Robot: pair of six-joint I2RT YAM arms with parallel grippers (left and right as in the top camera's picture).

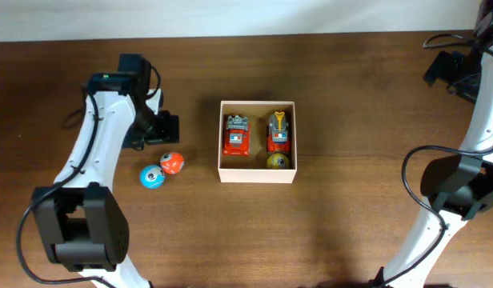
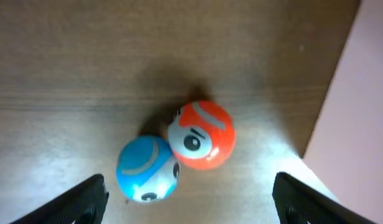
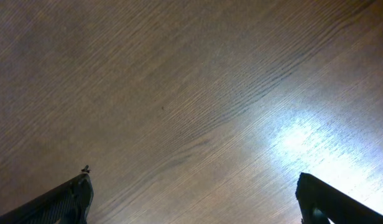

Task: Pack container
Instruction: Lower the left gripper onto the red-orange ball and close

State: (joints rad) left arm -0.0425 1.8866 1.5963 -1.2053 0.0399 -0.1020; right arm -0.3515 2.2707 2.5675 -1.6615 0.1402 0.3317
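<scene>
We're reading the pack as partly done. The container [image 1: 257,177] is sitting mid-table and is already carrying a red truck [image 1: 237,134], a second truck [image 1: 279,132] beside it, and a yellow ball [image 1: 277,161] tucked against that second truck's end. An orange ball [image 2: 201,135] and a blue ball [image 2: 147,168] are lying outside on the table [image 1: 350,224], on the left arm's side of the container and touching each other. We're judging those two as what's left to pack, though free room in the box is looking tight. The left gripper [image 2: 190,199] is hovering by the pair with jaws standing wide, gripping and touching nothing; both balls are sitting ahead of the fingertips, not between them. The right gripper [image 3: 194,193] is hanging over bare wood, well apart from the container, with jaws spread wide and empty.
</scene>
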